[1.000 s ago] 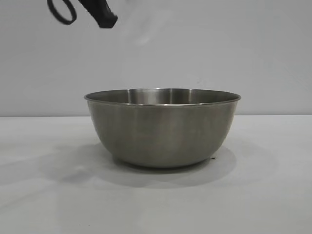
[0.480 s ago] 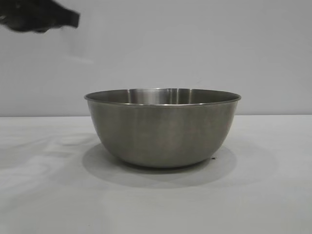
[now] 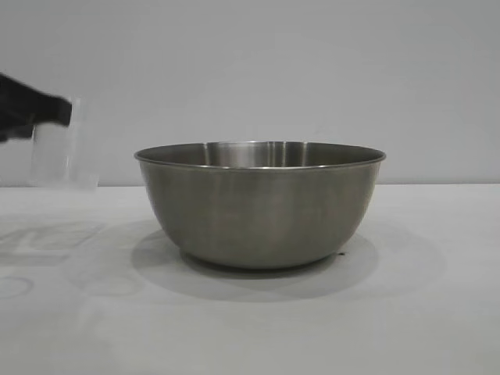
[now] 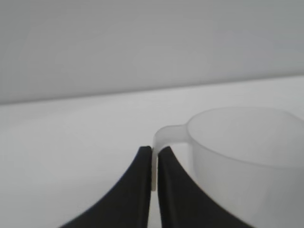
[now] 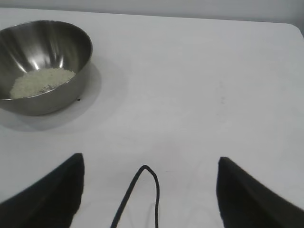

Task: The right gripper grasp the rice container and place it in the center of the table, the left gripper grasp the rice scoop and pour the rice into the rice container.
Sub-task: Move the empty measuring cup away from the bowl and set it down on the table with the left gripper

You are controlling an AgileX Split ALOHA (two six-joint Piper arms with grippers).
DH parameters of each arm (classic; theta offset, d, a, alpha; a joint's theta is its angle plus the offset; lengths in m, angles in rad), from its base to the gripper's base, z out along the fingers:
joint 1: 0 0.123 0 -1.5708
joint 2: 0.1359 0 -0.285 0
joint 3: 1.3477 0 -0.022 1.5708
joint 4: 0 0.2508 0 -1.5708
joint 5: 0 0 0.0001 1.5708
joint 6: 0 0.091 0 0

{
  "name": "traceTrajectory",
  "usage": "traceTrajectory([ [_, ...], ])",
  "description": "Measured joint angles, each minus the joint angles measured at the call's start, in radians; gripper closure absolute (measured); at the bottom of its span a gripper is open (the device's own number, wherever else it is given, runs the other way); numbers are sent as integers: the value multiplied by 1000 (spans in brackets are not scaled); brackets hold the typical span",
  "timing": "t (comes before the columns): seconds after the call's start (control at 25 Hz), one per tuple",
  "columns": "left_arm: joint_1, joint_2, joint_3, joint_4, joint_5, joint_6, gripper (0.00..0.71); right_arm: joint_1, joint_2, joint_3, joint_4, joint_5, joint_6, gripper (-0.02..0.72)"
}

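Progress: the pour was judged done, since the rice [image 5: 42, 80] was seen lying in the rice container [image 3: 259, 205]; only setting down the rice scoop [image 3: 55, 155] appeared to be left.
Rice container: stood upright on the table [image 3: 422, 312], well apart from the right gripper [image 5: 149, 190] and ahead of it to one side; a small heap of white grains was held at its bottom.
Rice scoop: was held upright just above the table, off to the side of the container; no rice could be made out in it.
Left gripper [image 4: 154, 156]: its fingers were pressed together on the scoop's small side handle, the cup hanging just beyond the fingertips.
Right gripper: was kept back from the container with its fingers spread apart, nothing between them.
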Motion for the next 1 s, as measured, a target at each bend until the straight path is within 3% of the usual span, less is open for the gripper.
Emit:
traceTrajectory([
  [0.52, 0, 153, -40, -25, -28, -110, 710, 0, 0, 0, 0, 0, 0, 208],
  [0.8, 0, 155, -33, 4, -19, -110, 420, 0, 0, 0, 0, 0, 0, 208],
  [0.96, 0, 155, -11, 48, -19, -110, 409, 0, 0, 0, 0, 0, 0, 208],
  [1.0, 0, 151, 4, 59, -18, -110, 368, 0, 0, 0, 0, 0, 0, 208],
])
